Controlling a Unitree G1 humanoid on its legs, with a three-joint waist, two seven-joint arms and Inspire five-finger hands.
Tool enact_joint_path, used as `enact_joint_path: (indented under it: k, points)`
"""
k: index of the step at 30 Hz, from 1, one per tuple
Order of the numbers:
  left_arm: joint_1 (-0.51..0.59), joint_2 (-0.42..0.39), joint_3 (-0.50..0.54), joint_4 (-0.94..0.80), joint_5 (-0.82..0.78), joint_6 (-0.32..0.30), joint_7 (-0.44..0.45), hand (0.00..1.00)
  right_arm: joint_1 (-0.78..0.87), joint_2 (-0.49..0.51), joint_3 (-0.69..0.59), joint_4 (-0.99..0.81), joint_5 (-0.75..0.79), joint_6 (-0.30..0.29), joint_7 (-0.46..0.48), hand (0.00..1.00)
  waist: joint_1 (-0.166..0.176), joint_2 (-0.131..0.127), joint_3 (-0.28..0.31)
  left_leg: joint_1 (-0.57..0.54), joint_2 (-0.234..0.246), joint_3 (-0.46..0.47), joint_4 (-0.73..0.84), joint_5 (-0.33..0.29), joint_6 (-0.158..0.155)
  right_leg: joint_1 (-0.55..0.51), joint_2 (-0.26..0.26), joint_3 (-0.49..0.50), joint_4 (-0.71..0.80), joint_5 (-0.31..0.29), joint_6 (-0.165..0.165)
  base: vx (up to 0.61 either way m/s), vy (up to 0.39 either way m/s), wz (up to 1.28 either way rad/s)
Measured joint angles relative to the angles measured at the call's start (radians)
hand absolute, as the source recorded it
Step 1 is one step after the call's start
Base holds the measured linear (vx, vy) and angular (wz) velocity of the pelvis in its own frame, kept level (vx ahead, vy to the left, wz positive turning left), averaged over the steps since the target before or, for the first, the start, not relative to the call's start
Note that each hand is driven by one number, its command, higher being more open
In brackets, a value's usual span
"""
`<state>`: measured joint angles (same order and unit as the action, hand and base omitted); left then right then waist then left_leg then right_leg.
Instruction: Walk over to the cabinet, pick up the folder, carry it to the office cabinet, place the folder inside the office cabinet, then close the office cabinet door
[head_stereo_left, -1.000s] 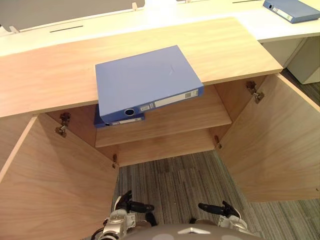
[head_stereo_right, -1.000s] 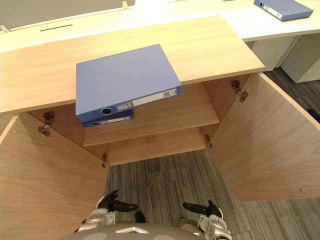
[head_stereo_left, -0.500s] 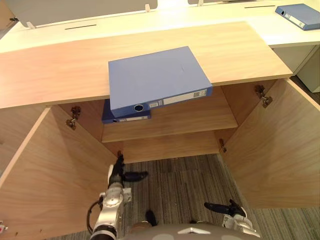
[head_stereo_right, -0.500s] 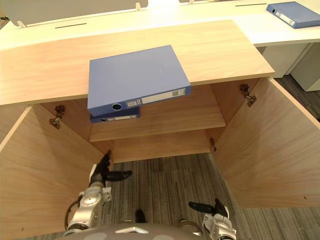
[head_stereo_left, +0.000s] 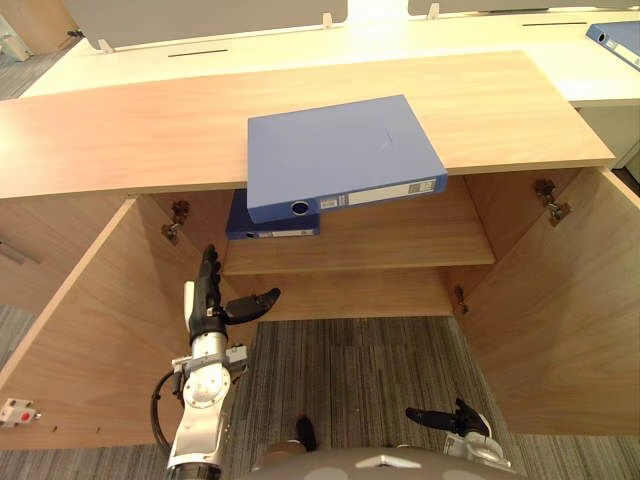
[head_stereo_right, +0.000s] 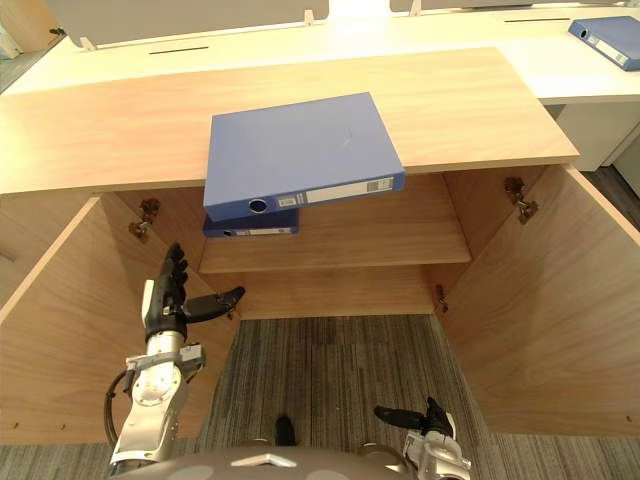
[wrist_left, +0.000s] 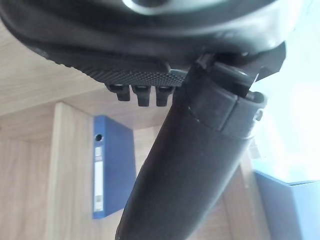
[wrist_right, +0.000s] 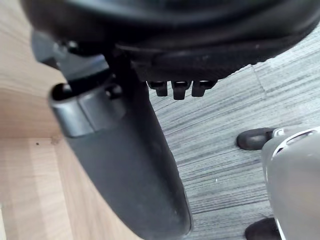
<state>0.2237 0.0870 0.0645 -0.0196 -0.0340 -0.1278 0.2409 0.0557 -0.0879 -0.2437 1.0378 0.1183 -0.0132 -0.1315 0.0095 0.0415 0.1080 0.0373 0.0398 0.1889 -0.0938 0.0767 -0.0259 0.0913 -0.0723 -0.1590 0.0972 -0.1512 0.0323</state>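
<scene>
Here, the blue folder (head_stereo_left: 340, 155) lies flat on the cabinet top (head_stereo_left: 130, 140), its spine end overhanging the front edge above the inner shelf (head_stereo_left: 400, 240), on which a second folder (head_stereo_left: 272, 224) rests. The left door (head_stereo_left: 90, 330) and right door (head_stereo_left: 560, 310) stand open. The left hand (head_stereo_left: 212, 305) is raised beside the left door, fingers straight, thumb spread, empty and well below the blue folder; the right hand (head_stereo_left: 455, 418) hangs low over the carpet (head_stereo_left: 360, 370), fingers likewise extended.

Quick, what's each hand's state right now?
Left hand: open, fingers straight, holding nothing.
Right hand: open, holding nothing.
</scene>
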Motion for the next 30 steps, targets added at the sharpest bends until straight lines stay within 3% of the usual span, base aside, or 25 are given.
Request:
enact_joint_path:
  k: [13, 23, 30]
  points:
    - [0.039, 0.007, -0.026, -0.355, 0.047, -0.056, 0.015, 1.00, 0.010, -0.010, 0.071, 0.029, -0.009, -0.002, 0.016, 1.00, 0.014, -0.011, -0.001, 0.016, 0.005, -0.004, 0.005, 0.003, -0.003, 0.015, 0.005, 0.044, 0.012, 0.002, -0.004, -0.03, 0.005, 0.00]
    - [0.037, 0.059, -0.094, -0.374, 0.033, -0.068, -0.035, 1.00, 0.027, -0.038, 0.107, 0.046, -0.039, 0.000, 0.021, 1.00, 0.013, -0.016, -0.019, 0.025, 0.007, 0.005, 0.000, 0.015, 0.001, 0.016, 0.010, 0.079, 0.017, 0.003, -0.005, -0.07, 0.008, -0.03]
    - [-0.027, 0.156, -0.160, -0.374, 0.242, -0.062, -0.031, 1.00, 0.037, -0.041, 0.108, 0.067, -0.040, 0.000, 0.023, 1.00, 0.013, -0.015, -0.054, 0.028, 0.010, 0.009, 0.000, 0.020, 0.001, 0.017, 0.013, 0.084, 0.014, 0.012, -0.005, -0.04, 0.000, -0.02]
